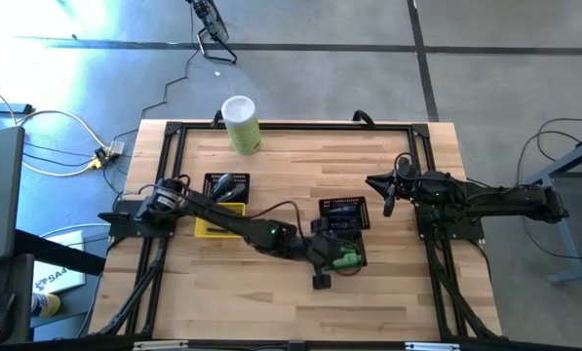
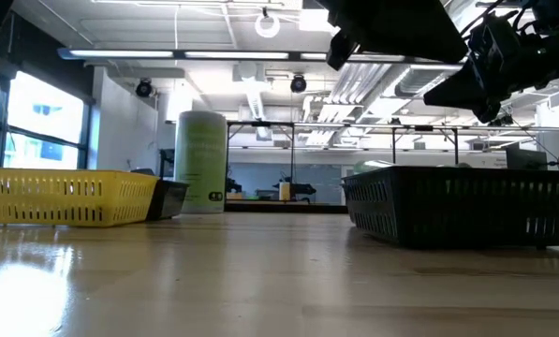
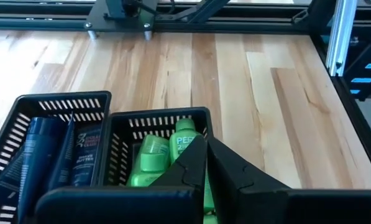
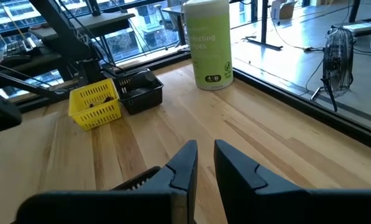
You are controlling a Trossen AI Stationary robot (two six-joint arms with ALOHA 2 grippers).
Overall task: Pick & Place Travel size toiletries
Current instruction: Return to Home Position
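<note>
Left gripper (image 3: 205,143) is out over the middle of the light wooden table (image 1: 300,166), right at the left rim of the near right black mesh basket (image 3: 157,115). Its two dark fingers are pinched tip to tip and there's nothing between them.

Straight ahead of those fingers, down inside that basket, lie the small bright green bottles (image 3: 149,162), side by side and clear of the gripper. Touching it on the far side is the far right black mesh basket (image 3: 61,99), and that one carries the dark blue tubes (image 3: 39,149), lined up lengthwise.

Over on the right, the right gripper (image 4: 205,146) is pulled back near its own base, above bare wood and well apart from both baskets. Its fingers are drawn nearly together with only a sliver between them, and they're empty too.

Across on the left side sits the yellow mesh tray (image 1: 208,229), with the left black mesh basket (image 4: 145,93) just beyond it, touching or nearly so. Something dark lies in that basket, too small to make out.

At the far edge the tall pale-green canister with a white lid (image 1: 242,127) stands upright, well apart from everything else.
</note>
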